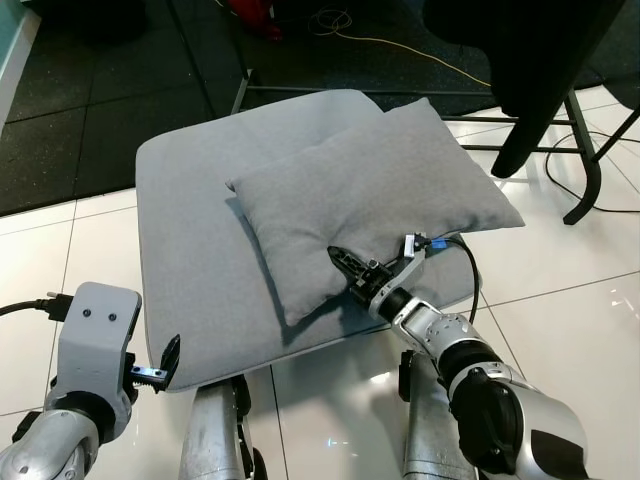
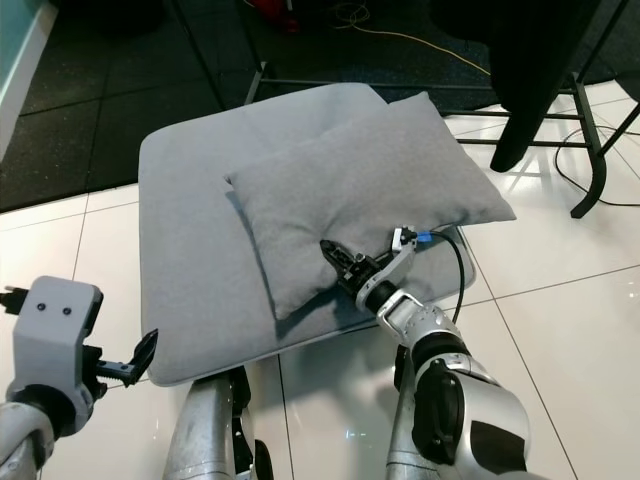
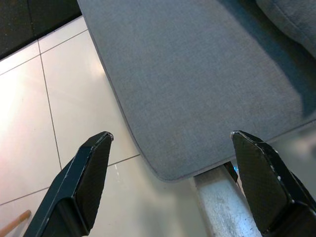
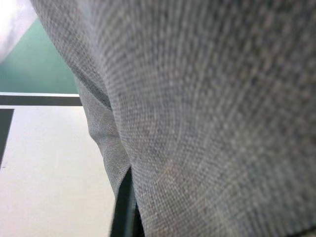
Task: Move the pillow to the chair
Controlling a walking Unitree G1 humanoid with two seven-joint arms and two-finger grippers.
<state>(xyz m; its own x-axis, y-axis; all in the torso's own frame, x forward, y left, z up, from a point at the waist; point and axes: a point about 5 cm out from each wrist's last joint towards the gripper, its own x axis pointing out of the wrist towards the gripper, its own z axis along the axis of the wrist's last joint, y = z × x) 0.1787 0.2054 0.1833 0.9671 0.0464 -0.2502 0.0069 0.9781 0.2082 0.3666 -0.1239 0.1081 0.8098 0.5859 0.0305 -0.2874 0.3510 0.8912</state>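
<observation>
Matt woven grey cloth pillow (image 1: 370, 190); glossy white floor tiles (image 1: 560, 300)

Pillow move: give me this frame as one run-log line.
pillow: lying on grey seat cushion | right gripper: at pillow's near edge, grip unclear | left gripper: open, off cushion's near-left corner

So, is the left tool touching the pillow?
No. The left tool, fingers open, sits at the chair cushion's near corner, well apart from the pillow.

A grey pillow (image 2: 365, 195) lies on the grey chair (image 2: 190, 260), the right gripper (image 2: 350, 265) touches its near edge, and the left gripper (image 2: 135, 360) hangs just beside the chair's corner.
</observation>
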